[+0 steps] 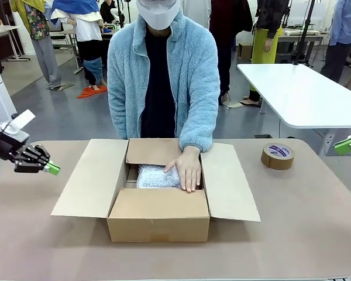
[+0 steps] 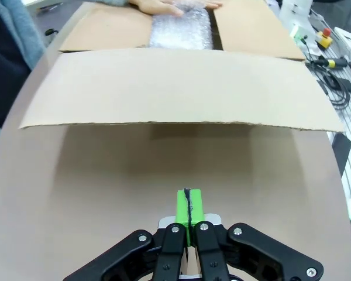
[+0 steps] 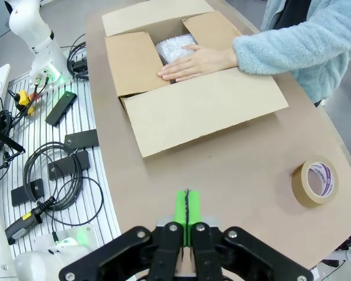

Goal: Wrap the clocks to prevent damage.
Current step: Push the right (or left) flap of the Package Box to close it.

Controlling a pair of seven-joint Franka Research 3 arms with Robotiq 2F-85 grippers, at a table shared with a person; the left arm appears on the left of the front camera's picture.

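The bubble-wrapped bundle (image 1: 157, 175), judged to hold a clock though none is visible, lies inside the open cardboard box (image 1: 158, 221), under the person's hand (image 1: 188, 170). Seat it flat on the box floor and check for even padding before folding the side flaps.

The left gripper (image 1: 51, 168) hangs left of the box and the right gripper (image 1: 344, 146) well right of it. Both sets of jaws are closed on nothing. A roll of packing tape (image 1: 277, 156) lies on the table (image 1: 292, 234) right of the box.

The hand covers one edge of the bundle, and the spread side flaps (image 1: 89, 178) obstruct a low approach to the box.
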